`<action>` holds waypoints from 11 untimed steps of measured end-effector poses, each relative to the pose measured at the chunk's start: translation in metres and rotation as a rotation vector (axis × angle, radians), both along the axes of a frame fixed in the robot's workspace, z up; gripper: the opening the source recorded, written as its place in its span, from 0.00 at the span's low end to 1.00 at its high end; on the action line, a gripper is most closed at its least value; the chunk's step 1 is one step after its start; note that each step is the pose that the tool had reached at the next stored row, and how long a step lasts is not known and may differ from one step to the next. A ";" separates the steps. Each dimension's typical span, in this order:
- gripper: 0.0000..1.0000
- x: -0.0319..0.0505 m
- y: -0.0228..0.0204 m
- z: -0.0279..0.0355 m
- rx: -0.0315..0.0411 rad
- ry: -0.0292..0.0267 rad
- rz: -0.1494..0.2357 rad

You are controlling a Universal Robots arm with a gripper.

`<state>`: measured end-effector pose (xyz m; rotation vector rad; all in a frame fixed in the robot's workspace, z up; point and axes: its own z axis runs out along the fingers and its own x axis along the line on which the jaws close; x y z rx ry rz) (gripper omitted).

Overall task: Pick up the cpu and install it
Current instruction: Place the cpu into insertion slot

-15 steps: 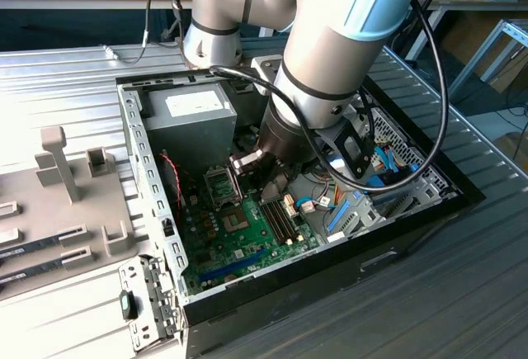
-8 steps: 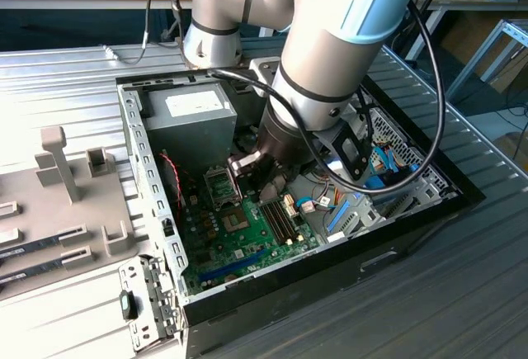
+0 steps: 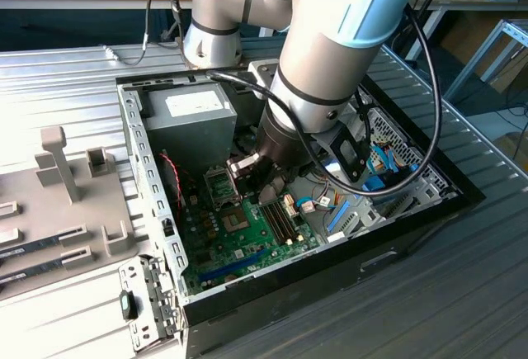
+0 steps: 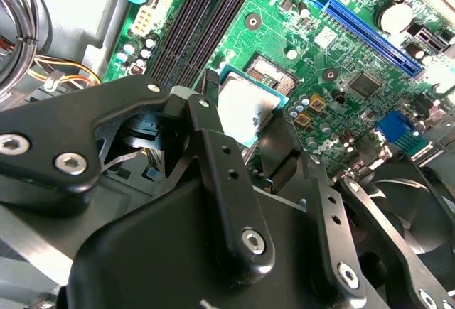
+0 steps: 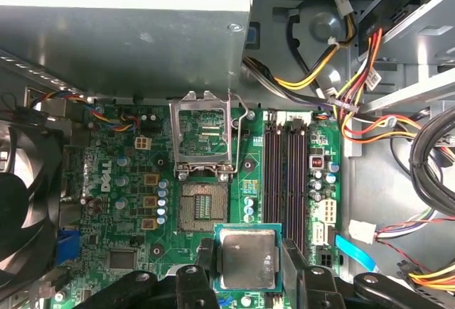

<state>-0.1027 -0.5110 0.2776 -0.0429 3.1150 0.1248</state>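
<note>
The pincer is clenched on the one cpu. Its two fingers press opposite edges and hold the chip level over the motherboard, just beside the single bare socket. The one hinged frame stands swung up, leaving the socket uncovered. Memory slots run close along one side, and the power supply rises just beyond the frame.

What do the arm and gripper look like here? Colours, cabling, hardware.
Silver-grey tubular robot arm with light-blue joint caps, black seam rings and a black cable looping off its wrist. Matte black two-finger gripper, angular bolted linkage fingers with silver screw heads.
</note>
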 end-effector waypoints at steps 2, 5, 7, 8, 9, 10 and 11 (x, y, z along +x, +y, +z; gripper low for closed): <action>0.47 -0.0002 0.0001 -0.0004 -0.0001 0.0000 0.000; 0.47 -0.0014 0.0022 -0.0008 0.0000 0.0000 0.000; 0.47 -0.0014 0.0058 -0.0011 0.0001 -0.0001 0.000; 0.47 -0.0014 0.0082 -0.0013 0.0000 0.0000 0.000; 0.47 -0.0014 0.0096 -0.0014 0.0000 -0.0001 0.000; 0.47 -0.0014 0.0109 -0.0015 0.0000 0.0000 0.000; 0.47 -0.0014 0.0127 -0.0017 0.0000 0.0000 0.000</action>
